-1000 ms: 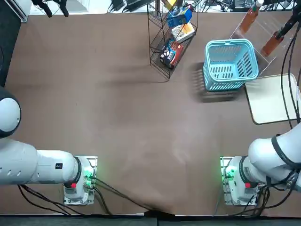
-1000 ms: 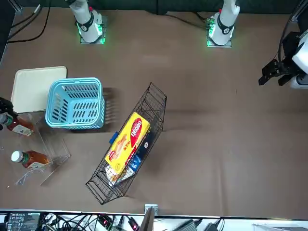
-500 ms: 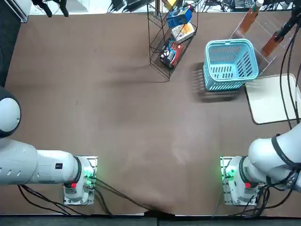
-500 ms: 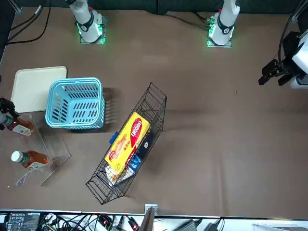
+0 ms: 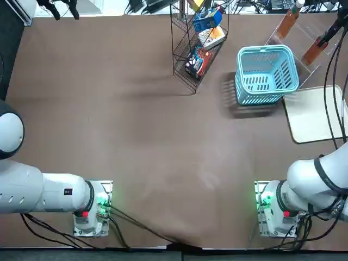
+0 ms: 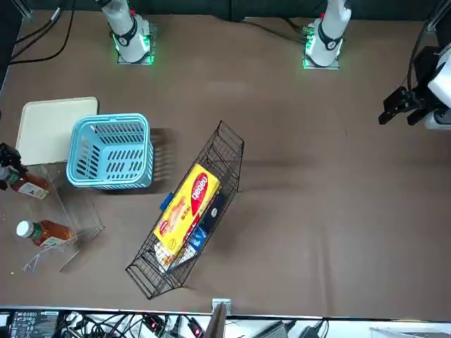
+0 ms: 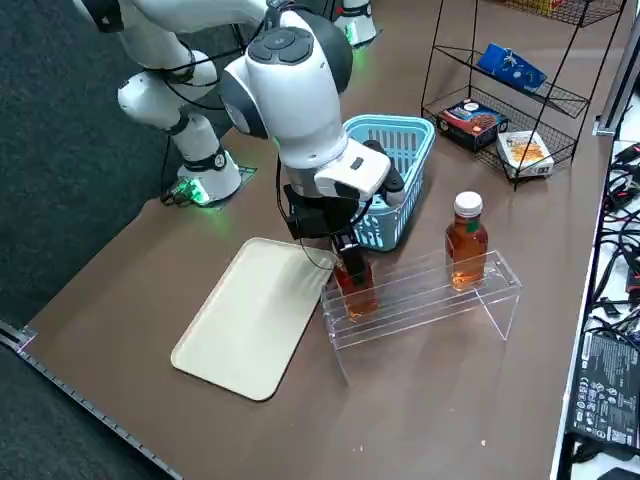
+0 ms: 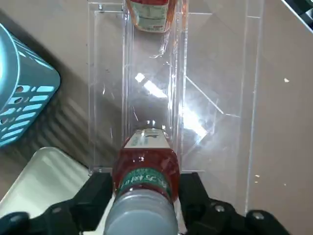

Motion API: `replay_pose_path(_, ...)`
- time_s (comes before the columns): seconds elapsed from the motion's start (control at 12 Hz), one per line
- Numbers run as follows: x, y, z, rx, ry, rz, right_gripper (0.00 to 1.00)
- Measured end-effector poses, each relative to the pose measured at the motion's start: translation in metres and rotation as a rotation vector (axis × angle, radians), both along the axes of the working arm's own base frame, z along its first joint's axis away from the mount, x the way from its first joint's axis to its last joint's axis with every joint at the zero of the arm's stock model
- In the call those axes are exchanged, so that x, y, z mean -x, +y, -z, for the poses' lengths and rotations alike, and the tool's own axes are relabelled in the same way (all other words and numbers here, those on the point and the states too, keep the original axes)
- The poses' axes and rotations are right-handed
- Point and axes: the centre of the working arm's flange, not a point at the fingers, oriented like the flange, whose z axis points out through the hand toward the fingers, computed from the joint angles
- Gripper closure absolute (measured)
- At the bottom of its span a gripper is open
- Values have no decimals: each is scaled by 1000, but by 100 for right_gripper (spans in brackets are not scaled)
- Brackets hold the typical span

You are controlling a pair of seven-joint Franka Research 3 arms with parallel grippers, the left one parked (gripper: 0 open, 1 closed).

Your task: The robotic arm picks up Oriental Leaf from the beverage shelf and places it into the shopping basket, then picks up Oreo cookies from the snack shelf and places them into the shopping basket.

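Note:
My right gripper (image 7: pixel 345 250) is down at the near end of the clear beverage shelf (image 7: pixel 430 300), starting to close around the neck of an upright Oriental Leaf bottle (image 7: pixel 355 288). In the wrist view the black fingers (image 8: pixel 98 188) are on both sides of that bottle (image 8: pixel 144 161), which still stands in the rack. A second tea bottle (image 7: pixel 466 240) stands further along the rack. The turquoise shopping basket (image 7: pixel 400 128) sits just behind the gripper. The blue Oreo cookies pack (image 7: pixel 510 68) lies on an upper tier of the black wire snack shelf (image 7: pixel 520 105).
A cream tray (image 7: pixel 255 320) lies flat beside the rack, under the arm's wrist. The wire shelf also holds a red-and-black pack (image 7: pixel 475 117) and a cream-and-orange box (image 7: pixel 522 150). The parked left arm stays at the far side.

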Motion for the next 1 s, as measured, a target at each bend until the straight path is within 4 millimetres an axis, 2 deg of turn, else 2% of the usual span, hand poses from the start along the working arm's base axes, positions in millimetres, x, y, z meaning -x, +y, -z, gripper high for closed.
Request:
replay_pose_path(0.08, 0, 0, -1, 0, -1, 1, 17)
replay_pose_path(0.17, 0, 0, -1, 0, -1, 1, 17)
replay_pose_path(0.25, 0, 0, -2, 1, -2, 1, 26)
replay_pose_path(0.33, 2, 2, -10, -2, -4, 1, 42)
replay_pose_path(0.75, 2, 2, -12, 0, -8, 0, 43)
replay_pose_path(1.0, 4, 6, -31, 4, -21, -4, 43)
